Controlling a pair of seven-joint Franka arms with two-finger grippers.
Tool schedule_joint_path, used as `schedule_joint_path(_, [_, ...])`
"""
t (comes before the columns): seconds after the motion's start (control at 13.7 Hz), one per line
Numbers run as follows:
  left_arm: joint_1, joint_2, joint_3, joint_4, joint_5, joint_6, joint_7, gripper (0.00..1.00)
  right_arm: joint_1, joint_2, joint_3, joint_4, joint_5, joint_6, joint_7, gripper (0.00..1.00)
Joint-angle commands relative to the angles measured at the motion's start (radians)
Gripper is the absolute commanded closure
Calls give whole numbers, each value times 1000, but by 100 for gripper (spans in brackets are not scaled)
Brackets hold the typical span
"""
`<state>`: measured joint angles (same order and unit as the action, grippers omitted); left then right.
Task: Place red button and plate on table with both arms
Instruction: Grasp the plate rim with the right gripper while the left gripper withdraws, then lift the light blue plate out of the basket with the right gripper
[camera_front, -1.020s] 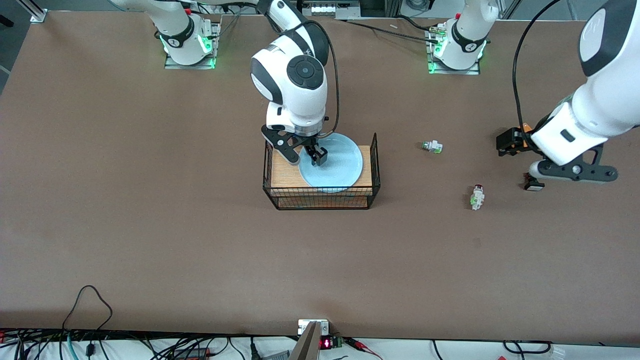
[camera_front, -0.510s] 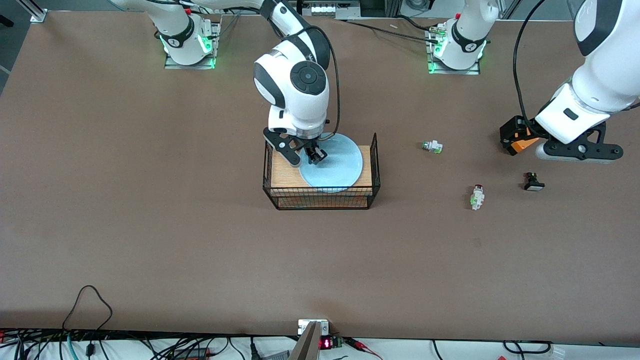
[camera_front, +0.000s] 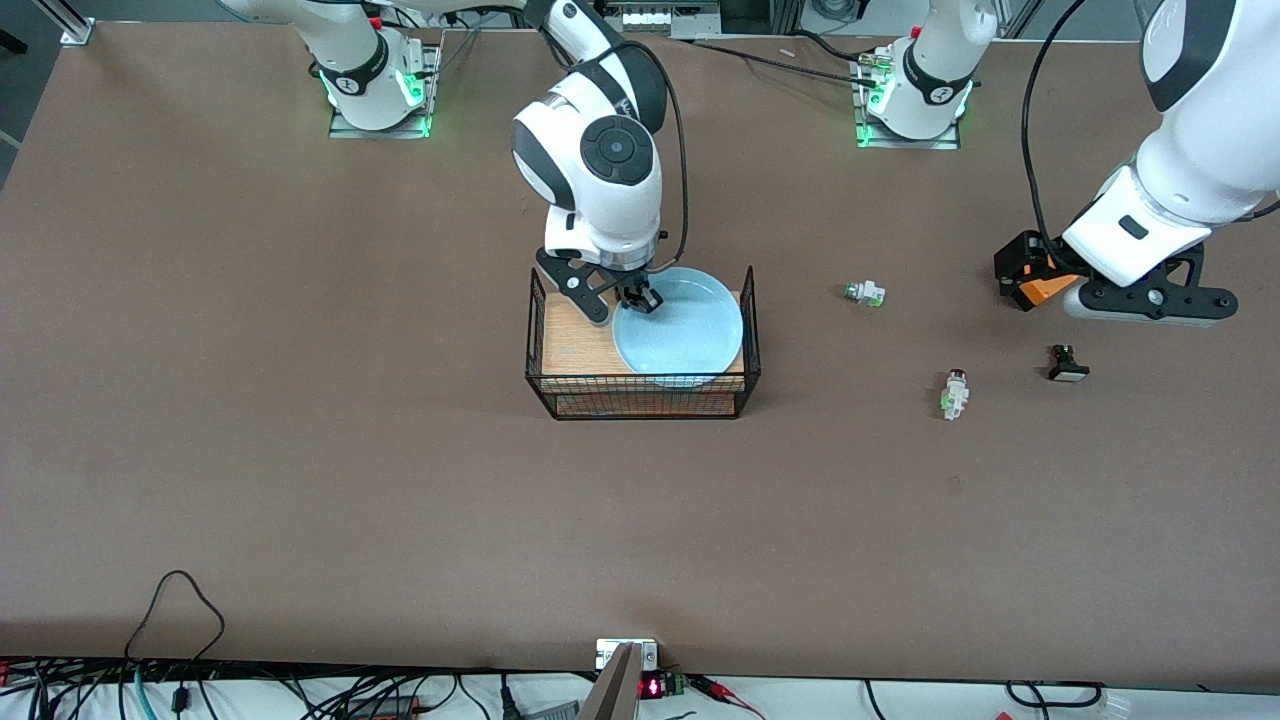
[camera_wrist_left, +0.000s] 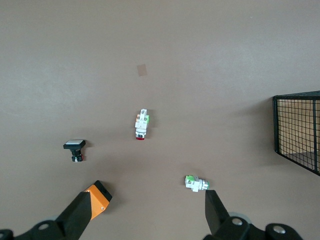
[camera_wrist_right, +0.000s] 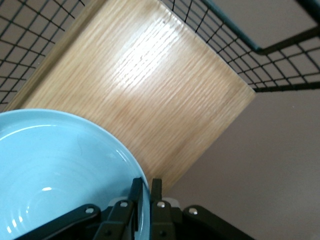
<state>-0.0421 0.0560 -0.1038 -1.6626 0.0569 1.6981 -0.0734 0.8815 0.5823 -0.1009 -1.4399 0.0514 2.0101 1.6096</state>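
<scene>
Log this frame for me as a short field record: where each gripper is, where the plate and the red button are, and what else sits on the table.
right gripper: shut on the rim of the plate, over the wire rack
plate: tilted above the rack's wood top
left gripper: open, empty, over the table at the left arm's end
red button: lying on the table, untouched
white-green switch: farther from the front camera than the red button
black-based switch: beside the red button, under the left gripper
</scene>
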Motion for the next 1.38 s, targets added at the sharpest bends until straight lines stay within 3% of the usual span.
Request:
schedule_joint_path(0.0, [-4,-19,4,-16,-14,-3,-6,0,-1,-8,-3,13,15,-33,15,100])
schedule_joint_path(0.51, [-4,-21,4,-12,-12,-17,-5,0,-16,-151,-2,16,24,-284,-16,100])
schedule_joint_path(0.66, [-5,-19,4,-12,-12,-17,-5,0,-32,-191,-13,53,115,-344,-16,100])
schedule_joint_path(0.95, [-5,-19,4,-12,-12,-18,-5,0,-73,-202,-14,166,160,-514,-28,100])
schedule_joint_path(1.31, [-5,-18,4,-12,-11,-17,-5,0,-101,-254,-68,242,148,-770,-291,100])
